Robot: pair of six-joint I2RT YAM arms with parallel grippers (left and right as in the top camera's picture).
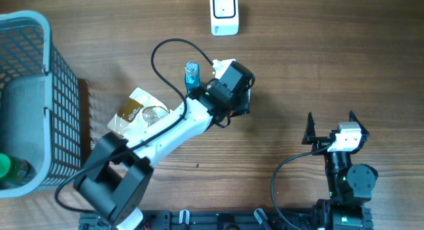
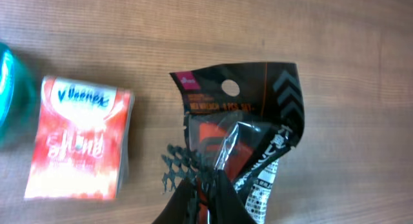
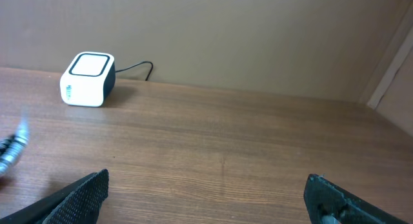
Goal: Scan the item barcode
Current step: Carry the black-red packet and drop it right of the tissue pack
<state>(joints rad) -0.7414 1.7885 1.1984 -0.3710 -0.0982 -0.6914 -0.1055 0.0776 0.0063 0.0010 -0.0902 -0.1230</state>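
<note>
In the left wrist view my left gripper is shut on the lower edge of a black packet with orange print, a hang hole and white label text. The packet hangs over the wooden table. Seen from overhead, the left gripper is at mid-table and the packet is hidden beneath it. The white barcode scanner stands at the far edge; it also shows in the right wrist view as a small white box. My right gripper rests at the near right, open and empty.
A red Kleenex tissue pack lies left of the packet, with a teal bottle beyond it, seen upright from overhead. A clear snack packet lies under the left arm. A grey basket at the left holds a green bottle.
</note>
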